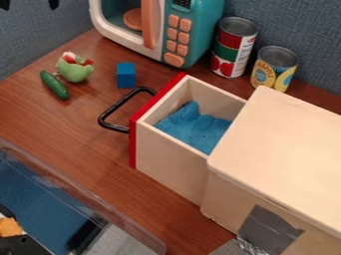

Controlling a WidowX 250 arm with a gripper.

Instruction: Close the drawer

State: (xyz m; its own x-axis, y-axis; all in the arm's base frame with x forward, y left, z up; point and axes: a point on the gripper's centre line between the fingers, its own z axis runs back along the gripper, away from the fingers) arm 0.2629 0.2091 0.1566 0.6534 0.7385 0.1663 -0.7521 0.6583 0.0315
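- Found the drawer (170, 167) extended from the wooden cabinet (283, 144), with the rear part housed inside; judged ready for a straight inward push.
- Saw the red front panel (132, 144) and black handle (110, 110) facing away from the cabinet, presumably to offer a pushing surface and a grasp point.
- Observed blue cloth (190, 124) inside, below the rim as far as visible; judged unlikely to snag on closing.
- Noted grey tape (268, 229) low on the cabinet's side; assumed to secure against sliding on the worktop (60, 124) under load.
- Found the blue block (126, 75) just beyond the handle, and the toy cucumber (55, 85) and green plush toy (75, 68) farther off; judged outside the closing path.
- Located the gripper (27, 4) at the view's upper left corner, well apart from the handle, tips hanging downward, spread apart, with nothing visible between.
- Judged necessary next: descent to the outer side of the red front panel, clear of the blue block, then a level push toward the cabinet, near mid-panel to limit skewing or jamming.
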